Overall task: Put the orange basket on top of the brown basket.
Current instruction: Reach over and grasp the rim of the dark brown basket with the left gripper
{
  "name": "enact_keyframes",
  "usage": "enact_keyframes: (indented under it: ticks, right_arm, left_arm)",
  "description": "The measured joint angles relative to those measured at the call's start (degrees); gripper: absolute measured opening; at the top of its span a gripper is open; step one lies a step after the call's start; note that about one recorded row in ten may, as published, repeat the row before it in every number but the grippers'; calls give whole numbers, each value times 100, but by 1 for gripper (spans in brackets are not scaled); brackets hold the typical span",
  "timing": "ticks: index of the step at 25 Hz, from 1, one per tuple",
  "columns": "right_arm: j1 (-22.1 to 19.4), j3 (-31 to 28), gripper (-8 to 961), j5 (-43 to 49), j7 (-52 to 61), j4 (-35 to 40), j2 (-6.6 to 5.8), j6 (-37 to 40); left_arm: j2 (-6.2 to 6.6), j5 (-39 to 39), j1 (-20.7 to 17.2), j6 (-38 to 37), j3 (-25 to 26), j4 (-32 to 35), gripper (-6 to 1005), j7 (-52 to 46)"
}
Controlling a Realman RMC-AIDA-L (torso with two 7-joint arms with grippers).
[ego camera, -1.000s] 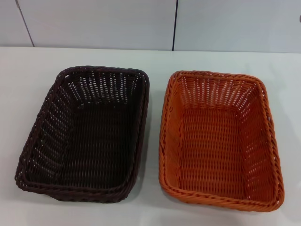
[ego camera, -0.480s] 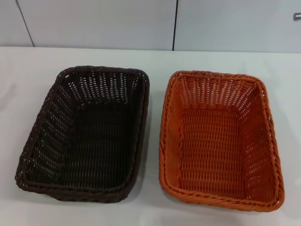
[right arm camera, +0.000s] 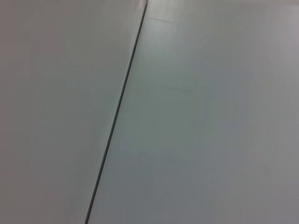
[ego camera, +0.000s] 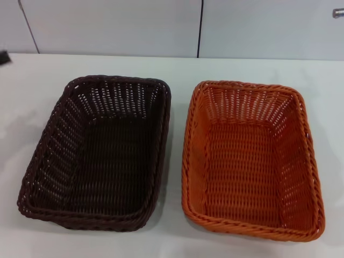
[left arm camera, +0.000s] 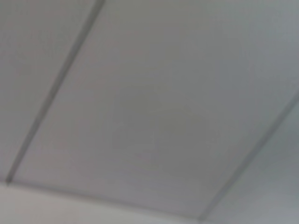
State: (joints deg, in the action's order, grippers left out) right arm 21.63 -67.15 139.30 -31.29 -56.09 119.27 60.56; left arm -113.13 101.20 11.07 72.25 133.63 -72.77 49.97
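Head view: I see the orange basket [ego camera: 251, 158] at 3 o'clock on the bench [ego camera: 177, 67], the brown basket [ego camera: 97, 153] just beside it at 9. I can't tell either tool's state. Wrist views: only wall panels. An off-centre grab could tilt the orange basket into its neighbour.

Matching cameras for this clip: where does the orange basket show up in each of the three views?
Head view: the orange basket sits on the right half of the white table, beside the brown basket, apart from it.
Left wrist view: not in it; only pale wall panels.
Right wrist view: not in it; only pale wall panels.
Shared landmark: the dark seam between wall panels.
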Motion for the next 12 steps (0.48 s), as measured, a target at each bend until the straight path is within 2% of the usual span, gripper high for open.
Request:
enact_keyframes:
  ticks: [1, 2, 3, 4, 7, 9, 12]
  right_arm:
    - [7, 0, 664, 0, 0, -1, 0, 0]
    - [18, 1, 664, 0, 0, -2, 0, 0]
    - [18, 1, 664, 0, 0, -2, 0, 0]
    - [35, 0, 665, 0, 0, -1, 0, -2]
    - [51, 5, 665, 0, 0, 1, 0, -2]
    - [63, 14, 665, 0, 0, 2, -1, -3]
    - [58, 16, 665, 0, 0, 5, -8, -2]
  left_arm:
    - [-22, 222, 34, 88, -12, -113, 859, -124]
    - [-119, 1011, 194, 438, -43, -488, 859, -564]
    - [-119, 1011, 194, 438, -43, -488, 859, -564]
    - [-181, 1382, 281, 580, -46, -646, 859, -738]
    - [-454, 2808, 616, 930, -174, -1099, 859, -1255]
    - [-473, 3003, 667, 942, -253, -1126, 859, -1354]
    - [-464, 3793, 847, 873, -787, -1107, 859, -1788]
